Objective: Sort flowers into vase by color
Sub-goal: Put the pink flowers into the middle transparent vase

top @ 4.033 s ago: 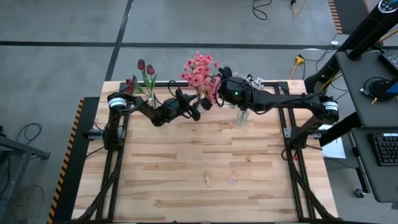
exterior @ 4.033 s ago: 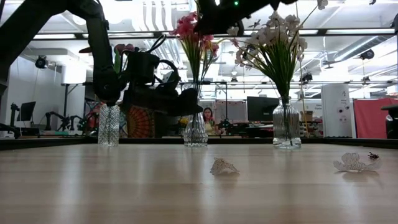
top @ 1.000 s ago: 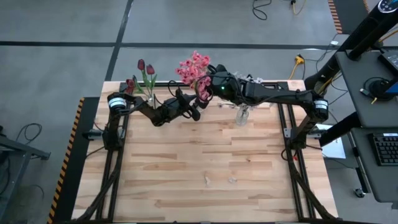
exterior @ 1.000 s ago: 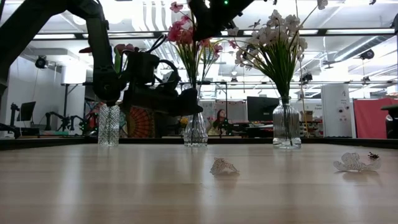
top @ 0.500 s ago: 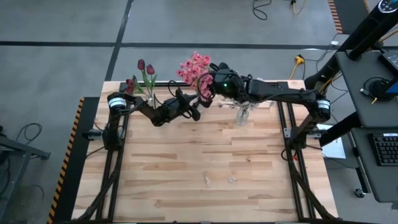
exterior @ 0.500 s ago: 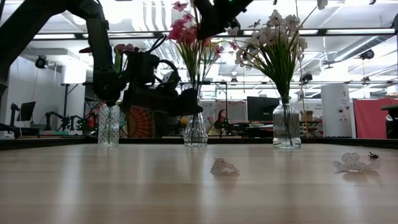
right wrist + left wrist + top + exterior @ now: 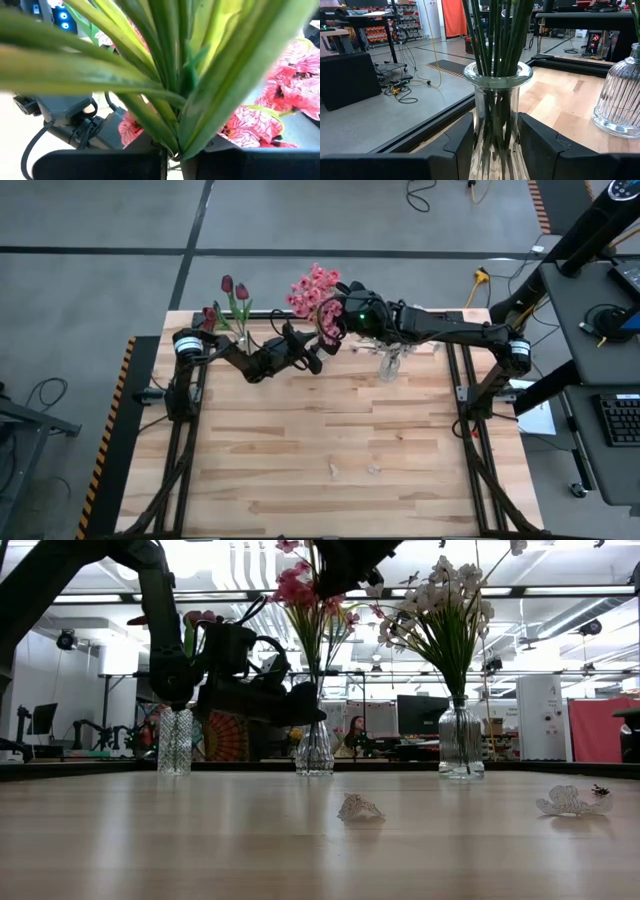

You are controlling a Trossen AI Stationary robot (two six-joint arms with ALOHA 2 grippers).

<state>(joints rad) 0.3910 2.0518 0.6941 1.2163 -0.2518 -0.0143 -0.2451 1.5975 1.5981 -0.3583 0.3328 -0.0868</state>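
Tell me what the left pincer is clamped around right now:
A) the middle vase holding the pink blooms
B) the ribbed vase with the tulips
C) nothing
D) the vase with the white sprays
A: the left wrist view shows the left pincer with a finger on each side of the middle vase, full of green stems.

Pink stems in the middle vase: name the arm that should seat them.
Right. Its end effector is shut on the pink flower stems above the vase, which the left end effector brackets.
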